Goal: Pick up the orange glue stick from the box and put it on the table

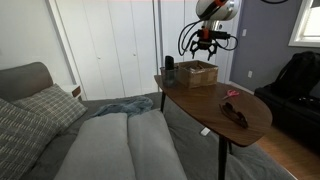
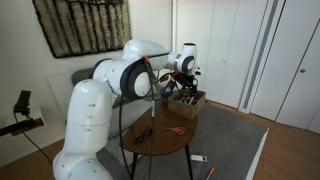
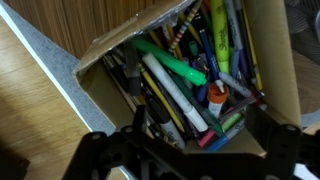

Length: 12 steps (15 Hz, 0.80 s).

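end effector (image 3: 185,150) spread wide above the box (image 3: 110,50); descend straight onto the orange glue stick (image 3: 216,94) at right, avoiding neighbouring pens (image 3: 175,65).

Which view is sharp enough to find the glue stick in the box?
Wrist view: closest, but soft and dim, the tool a dark silhouette over the box. Exterior views: sharper, but the box is tiny in both, and a window glares.

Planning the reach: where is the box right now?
In an exterior view the box sits at the far end of the table, beside a dark cup, below the gripper.
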Tool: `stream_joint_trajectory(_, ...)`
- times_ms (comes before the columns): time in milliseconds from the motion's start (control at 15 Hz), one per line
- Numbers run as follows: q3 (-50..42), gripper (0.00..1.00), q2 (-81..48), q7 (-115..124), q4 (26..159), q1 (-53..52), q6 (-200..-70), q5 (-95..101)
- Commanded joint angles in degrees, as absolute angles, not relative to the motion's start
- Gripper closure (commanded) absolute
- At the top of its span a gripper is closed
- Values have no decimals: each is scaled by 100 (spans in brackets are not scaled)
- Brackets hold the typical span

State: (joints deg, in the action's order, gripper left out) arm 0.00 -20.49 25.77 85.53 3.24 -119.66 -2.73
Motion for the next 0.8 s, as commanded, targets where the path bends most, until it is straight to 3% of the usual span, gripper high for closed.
stream_joint_trajectory(0, -121, 0, -2748, 2533, 7759, 238, -11772, -549)
stream_joint_trajectory(467, -141, 28, -3779, 2705, 6555, 51, -11469, -507)
stream_joint_trajectory(733, -140, 27, -4176, 2795, 5995, -24, -11289, -511)
